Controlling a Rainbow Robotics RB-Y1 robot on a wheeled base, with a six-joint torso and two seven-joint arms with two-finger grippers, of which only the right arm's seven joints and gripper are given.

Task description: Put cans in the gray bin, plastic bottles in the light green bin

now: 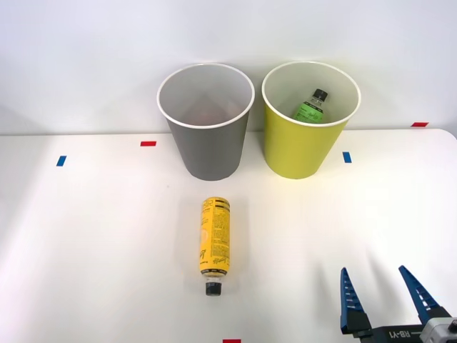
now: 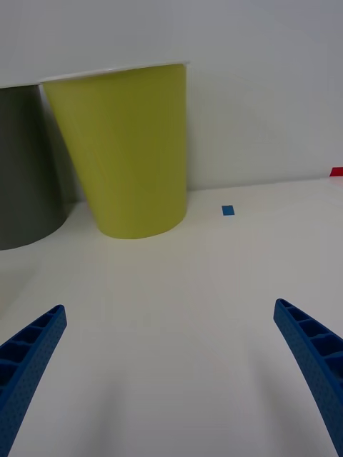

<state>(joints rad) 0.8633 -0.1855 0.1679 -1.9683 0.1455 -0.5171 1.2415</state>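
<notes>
Yellow plastic bottle with black cap (image 1: 215, 243) lying on white surface (image 1: 86, 236), green bottle (image 1: 311, 107) inside yellow-green round bin (image 1: 303, 150), gray round bin (image 1: 211, 150) beside it, right blue tool (image 1: 385, 289) spread wide, holding nothing.

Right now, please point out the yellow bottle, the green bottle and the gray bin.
yellow bottle (image 1: 215, 238), front view, label middle.
green bottle (image 1: 312, 108), front view, label, inside the light green bin (image 1: 296, 153).
gray bin (image 1: 212, 150), front view, outer wall.
</notes>
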